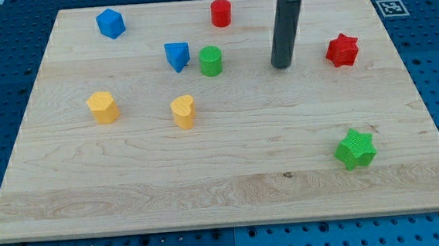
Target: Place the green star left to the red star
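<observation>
The green star point(355, 148) lies near the view's bottom right of the wooden board. The red star point(342, 50) lies at the upper right, well above the green star. My dark rod comes down from the top middle and my tip point(280, 64) rests on the board to the left of the red star, apart from it, and far up and left of the green star. It touches no block.
A green cylinder point(210, 61) and a blue triangular block point(177, 55) sit left of my tip. A red cylinder point(221, 13) and a blue block point(110, 23) lie near the top edge. Two yellow blocks point(103, 107) point(183, 111) lie at left centre.
</observation>
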You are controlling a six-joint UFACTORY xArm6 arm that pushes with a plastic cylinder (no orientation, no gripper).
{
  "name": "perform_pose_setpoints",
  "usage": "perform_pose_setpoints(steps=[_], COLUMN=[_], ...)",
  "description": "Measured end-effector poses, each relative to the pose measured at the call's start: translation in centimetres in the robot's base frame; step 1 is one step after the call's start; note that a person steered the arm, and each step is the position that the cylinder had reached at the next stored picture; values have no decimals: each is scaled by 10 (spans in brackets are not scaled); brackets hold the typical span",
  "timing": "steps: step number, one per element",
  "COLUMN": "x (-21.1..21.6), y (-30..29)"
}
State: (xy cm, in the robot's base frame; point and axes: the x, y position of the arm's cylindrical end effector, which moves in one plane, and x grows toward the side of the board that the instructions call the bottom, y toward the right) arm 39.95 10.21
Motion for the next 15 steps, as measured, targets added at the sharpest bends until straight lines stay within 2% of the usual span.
perform_pose_setpoints(steps=[1,2,4,6,7,9,11,15], x=[65,108,137,200,200,156,152,60], y=[0,0,9,22,50,52,85,78])
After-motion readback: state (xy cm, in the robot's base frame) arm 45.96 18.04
